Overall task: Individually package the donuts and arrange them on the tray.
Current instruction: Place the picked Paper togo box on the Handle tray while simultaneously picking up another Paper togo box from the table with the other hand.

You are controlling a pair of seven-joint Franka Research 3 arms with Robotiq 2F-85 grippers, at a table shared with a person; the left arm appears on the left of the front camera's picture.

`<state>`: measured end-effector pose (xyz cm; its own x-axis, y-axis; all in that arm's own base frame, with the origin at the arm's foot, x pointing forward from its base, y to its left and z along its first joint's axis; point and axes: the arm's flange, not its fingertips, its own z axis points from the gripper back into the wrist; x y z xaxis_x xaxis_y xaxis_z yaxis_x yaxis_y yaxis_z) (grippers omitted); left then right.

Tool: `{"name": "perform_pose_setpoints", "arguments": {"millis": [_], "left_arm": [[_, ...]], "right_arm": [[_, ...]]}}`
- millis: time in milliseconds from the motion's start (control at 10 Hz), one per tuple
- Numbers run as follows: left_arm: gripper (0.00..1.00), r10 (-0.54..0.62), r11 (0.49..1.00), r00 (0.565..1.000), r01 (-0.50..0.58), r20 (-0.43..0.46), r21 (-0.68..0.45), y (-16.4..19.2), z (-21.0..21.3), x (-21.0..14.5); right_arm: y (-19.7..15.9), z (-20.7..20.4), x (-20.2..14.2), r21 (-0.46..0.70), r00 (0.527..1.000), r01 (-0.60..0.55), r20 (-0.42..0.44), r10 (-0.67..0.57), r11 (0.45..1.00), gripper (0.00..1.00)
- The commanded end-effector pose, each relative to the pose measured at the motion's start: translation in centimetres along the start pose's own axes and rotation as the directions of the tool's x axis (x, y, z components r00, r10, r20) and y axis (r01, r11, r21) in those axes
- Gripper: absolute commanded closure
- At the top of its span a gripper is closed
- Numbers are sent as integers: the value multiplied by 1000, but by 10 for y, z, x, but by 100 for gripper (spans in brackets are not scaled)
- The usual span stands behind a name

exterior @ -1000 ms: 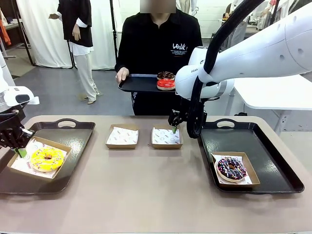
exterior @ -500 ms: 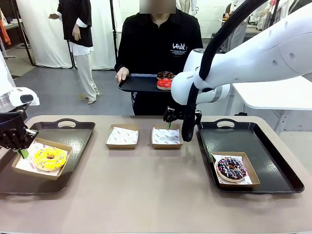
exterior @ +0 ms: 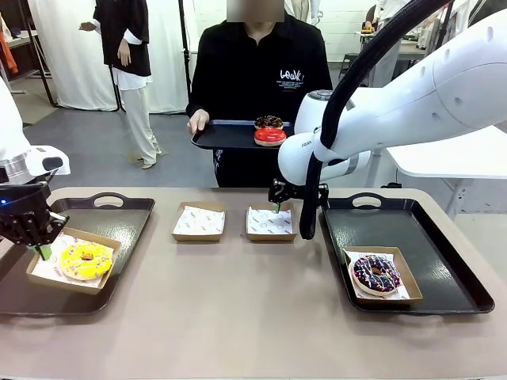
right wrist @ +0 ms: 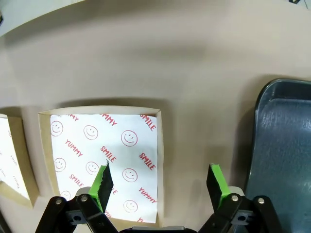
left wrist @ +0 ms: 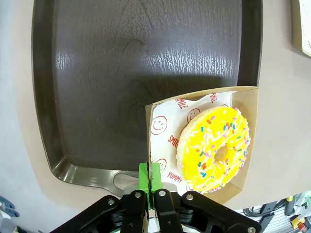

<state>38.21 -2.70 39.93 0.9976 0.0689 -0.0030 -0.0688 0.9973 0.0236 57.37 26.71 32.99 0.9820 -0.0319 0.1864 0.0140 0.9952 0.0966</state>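
Held above the left tray [exterior: 119, 215]: the left box [exterior: 59, 285], paper-lined, with the yellow donut [exterior: 71, 261] in it. Your left claw [exterior: 41, 250] is clamped tight on that box's left rim. Mid-table [exterior: 238, 309]: an empty box [exterior: 196, 236] and a second empty box [exterior: 269, 237], side by side, both lined. Past the far edge: a person's hand [exterior: 198, 121] holds a small tray [exterior: 222, 136] bearing the red donut [exterior: 269, 135] and the chocolate donut [exterior: 269, 122]; you cannot tell whether they are stacked. Above the second empty box: your right claw [exterior: 279, 207], spread wide and gripping nothing, one finger over the paper, the other past the rim over bare table. Right tray [exterior: 444, 237]: carries the right box [exterior: 410, 273] with the sprinkled donut [exterior: 364, 277] inside.
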Motion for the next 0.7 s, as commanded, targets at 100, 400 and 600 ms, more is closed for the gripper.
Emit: {"name": "perform_pose_setpoints", "arguments": {"millis": [100,400,600], "left_arm": [[99,27,999,1000,-27,-1,19,-6,-8,6],[99,-4,999,1000,4,-4,37,-12,-14,7],[99,-30,999,1000,30,-2,44,-14,-18,6]], "right_arm": [[2,-6,-6,-23,1000,13,21,-12,1000,0],[2,-8,-7,-26,1000,3,14,-3,1000,0],[0,-11,-7,-26,1000,7,7,-6,1000,0]]}}
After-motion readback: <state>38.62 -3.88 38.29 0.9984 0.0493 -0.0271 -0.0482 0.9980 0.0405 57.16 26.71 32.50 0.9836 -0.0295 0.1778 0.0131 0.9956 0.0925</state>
